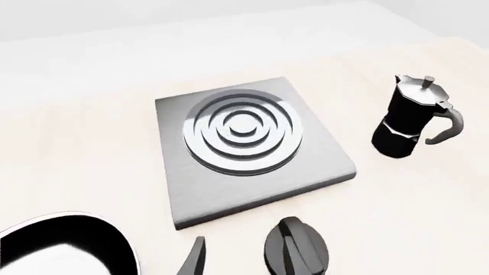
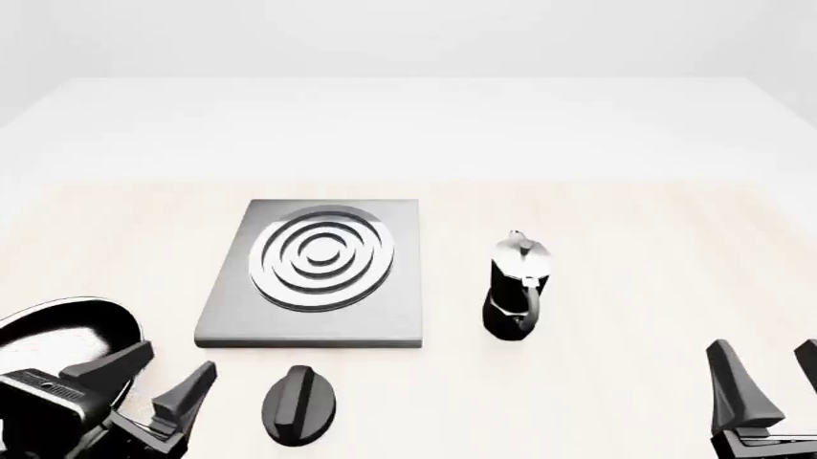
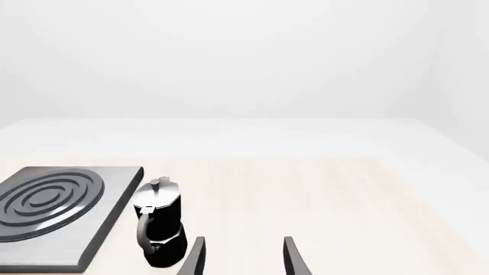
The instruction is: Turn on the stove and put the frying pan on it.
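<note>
While both grippers hover with fingers apart, the frying pan (image 2: 57, 330) sits beside the stove (image 2: 320, 273)

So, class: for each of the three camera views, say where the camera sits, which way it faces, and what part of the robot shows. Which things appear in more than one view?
Front view: above and behind the arms, facing forward and down; both the left gripper and the right gripper show.
Left wrist view: behind the left gripper, facing the flat grey square metal stove; both fingertips show.
Right wrist view: behind the right gripper, looking low across the table.
Shared: all three show the stove and the black-and-silver moka pot.
</note>
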